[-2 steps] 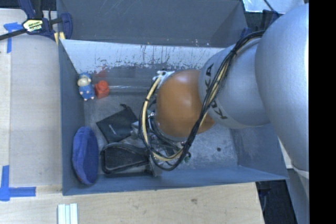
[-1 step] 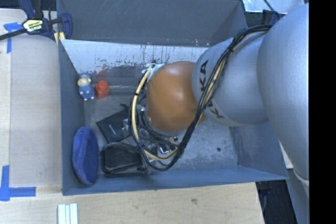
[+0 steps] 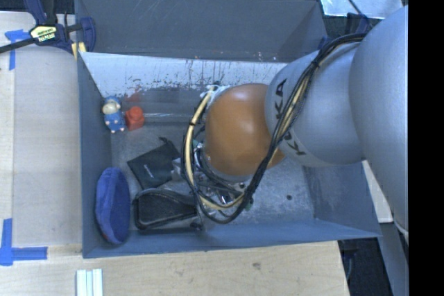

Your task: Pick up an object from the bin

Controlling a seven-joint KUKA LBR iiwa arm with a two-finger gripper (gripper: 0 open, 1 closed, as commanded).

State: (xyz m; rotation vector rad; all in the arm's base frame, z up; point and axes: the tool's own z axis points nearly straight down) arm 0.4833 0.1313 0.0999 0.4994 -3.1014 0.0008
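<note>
Orange wrist cover hangs in the bin just right of the black wallet; whether the jaws beneath are wide or narrow cannot be told.

Gripper in bin, ring-shaped item just left of it, flat wallet behind that, oval pouch farther left, toy figure and small block side by side, left-rear.
</note>
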